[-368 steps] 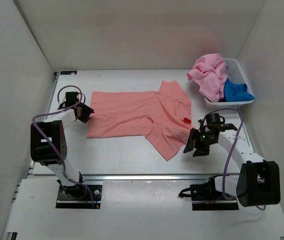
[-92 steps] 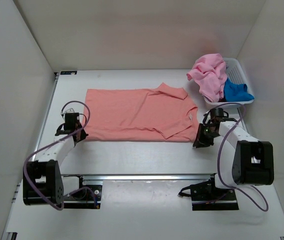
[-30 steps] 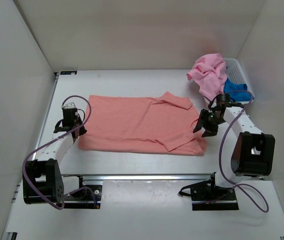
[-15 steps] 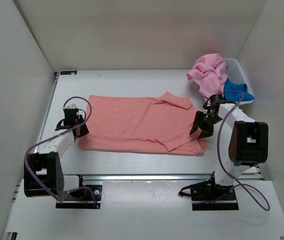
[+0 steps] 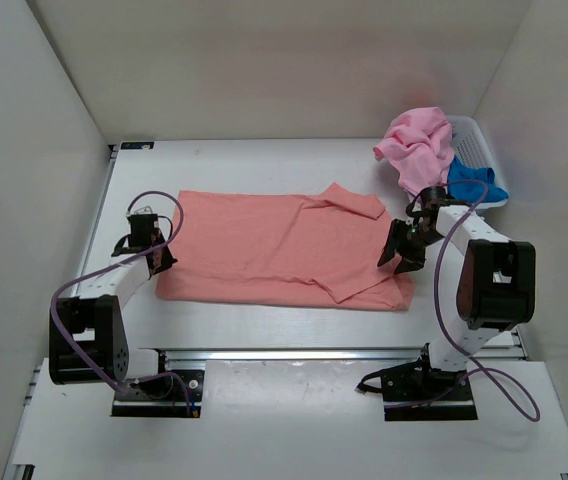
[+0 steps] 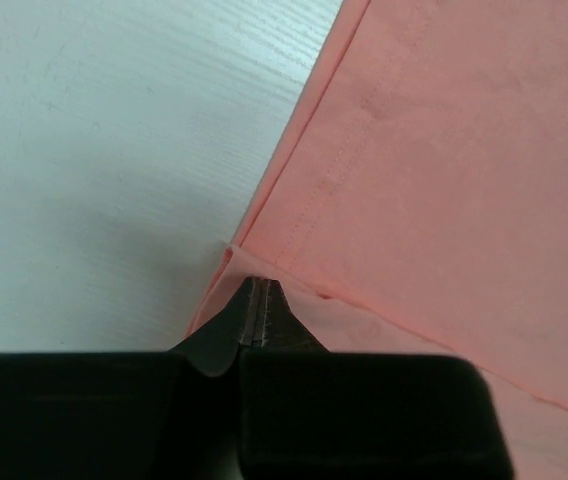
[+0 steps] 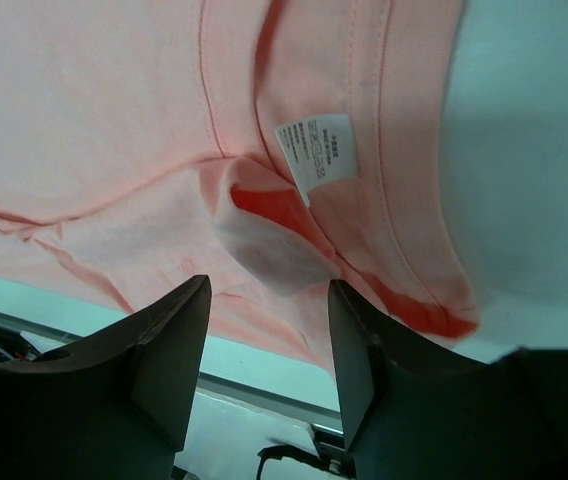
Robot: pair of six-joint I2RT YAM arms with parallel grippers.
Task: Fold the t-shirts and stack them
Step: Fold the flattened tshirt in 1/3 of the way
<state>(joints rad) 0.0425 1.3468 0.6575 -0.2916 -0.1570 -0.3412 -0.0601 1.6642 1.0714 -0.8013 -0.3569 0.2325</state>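
The salmon-coral t-shirt [image 5: 274, 245] lies spread flat on the table, hem to the left and collar to the right. My left gripper [image 5: 154, 257] is at the hem edge; in the left wrist view its jaws [image 6: 254, 285] are shut on the hem of the shirt [image 6: 444, 150]. My right gripper [image 5: 396, 256] is open and empty just above the collar; the right wrist view shows the gripper [image 7: 264, 300] over the neckline and its white label [image 7: 314, 148]. The lighter pink t-shirt [image 5: 414, 148] and the bright blue t-shirt [image 5: 474, 182] are piled in the basket.
The white plastic basket [image 5: 476, 138] stands at the far right by the right wall. White walls close in the table on the left, back and right. A metal rail [image 5: 294, 352] runs along the near edge.
The crumpled salmon shirt was spread flat and pulled toward the near edge. In the last second my right gripper shifted slightly left over the collar, and my left gripper edged up.
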